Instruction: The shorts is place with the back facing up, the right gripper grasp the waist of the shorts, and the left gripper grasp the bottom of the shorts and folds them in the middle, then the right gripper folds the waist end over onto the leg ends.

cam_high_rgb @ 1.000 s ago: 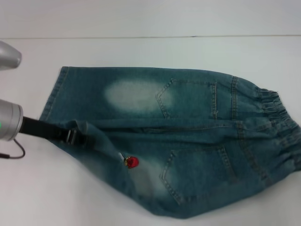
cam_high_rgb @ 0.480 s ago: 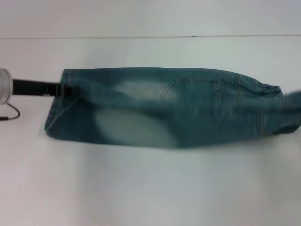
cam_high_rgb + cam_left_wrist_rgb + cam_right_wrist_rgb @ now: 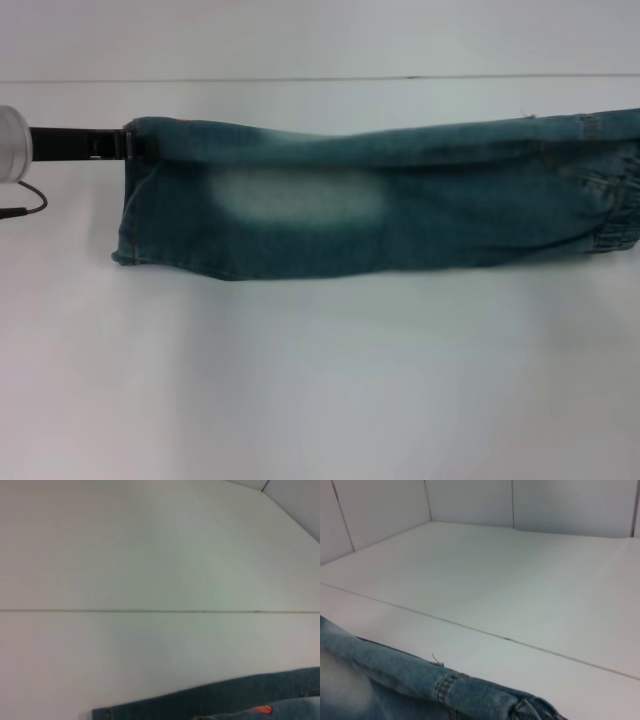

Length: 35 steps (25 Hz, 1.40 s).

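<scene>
Shorts (image 3: 380,215), flat with pockets showing a second ago, are now being folded lengthwise over the counter (image 3: 320,390), stretching away from the left gripper (image 3: 128,146), clenched on the hem corner. Right gripper out of view. Waist-over-legs fold appears next.

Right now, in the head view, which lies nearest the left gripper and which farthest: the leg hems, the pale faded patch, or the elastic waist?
1. Leg hems, at the left gripper, far left.
2. Pale patch, mid-shorts.
3. Elastic waist, far right edge.
</scene>
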Each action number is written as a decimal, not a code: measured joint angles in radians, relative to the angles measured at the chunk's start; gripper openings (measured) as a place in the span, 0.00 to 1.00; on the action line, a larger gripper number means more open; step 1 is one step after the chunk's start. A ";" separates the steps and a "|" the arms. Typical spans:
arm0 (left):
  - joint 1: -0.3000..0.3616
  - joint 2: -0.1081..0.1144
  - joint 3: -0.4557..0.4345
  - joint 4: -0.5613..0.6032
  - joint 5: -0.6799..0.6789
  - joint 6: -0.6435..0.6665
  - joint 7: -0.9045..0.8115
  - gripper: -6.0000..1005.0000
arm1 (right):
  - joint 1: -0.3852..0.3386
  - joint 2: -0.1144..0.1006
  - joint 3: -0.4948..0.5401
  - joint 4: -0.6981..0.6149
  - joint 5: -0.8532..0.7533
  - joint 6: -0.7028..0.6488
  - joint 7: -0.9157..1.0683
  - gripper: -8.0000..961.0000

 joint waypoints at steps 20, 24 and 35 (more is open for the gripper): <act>-0.038 0.027 0.013 -0.168 0.056 -0.120 -0.021 0.12 | 0.086 -0.096 -0.137 0.291 -0.050 0.258 0.039 0.15; -0.050 0.025 0.014 -0.172 0.057 -0.133 -0.020 0.16 | 0.089 -0.092 -0.142 0.288 -0.054 0.277 0.034 0.18; -0.093 0.021 0.020 -0.163 0.057 -0.141 -0.015 0.51 | 0.091 -0.091 -0.147 0.291 -0.065 0.338 0.050 0.41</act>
